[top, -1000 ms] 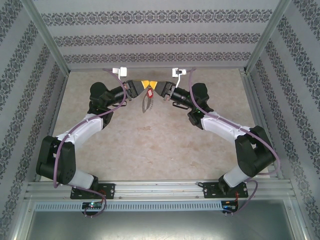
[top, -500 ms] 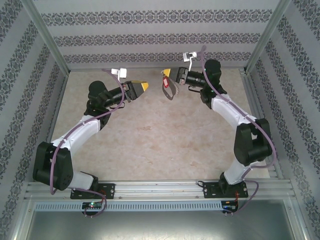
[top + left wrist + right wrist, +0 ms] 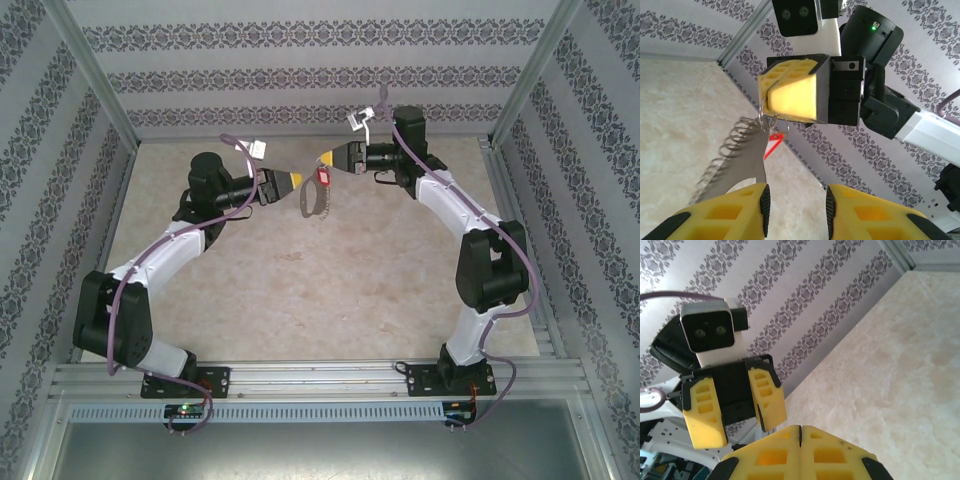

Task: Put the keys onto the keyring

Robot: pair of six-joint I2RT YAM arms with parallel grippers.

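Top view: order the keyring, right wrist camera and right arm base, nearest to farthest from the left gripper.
1. Keyring, hanging just right of the left gripper.
2. Right wrist camera, farther right, toward the back.
3. Right arm base, near edge.

Keyring (image 3: 742, 167): grey metal, smooth, bit shiny. Tag (image 3: 771, 146): red plastic. Fingers (image 3: 725, 212): yellow plastic, matt. Table (image 3: 320, 290): smooth, stone look. Walls (image 3: 320, 75): printed paper, matt.

Overhead camera, two wrist cameras face to face
From above and behind, the overhead view takes in the beige marbled table (image 3: 300, 300). The left wrist closely faces the yellow-padded right gripper (image 3: 771, 97), the right wrist the yellow-padded left gripper (image 3: 740, 432).
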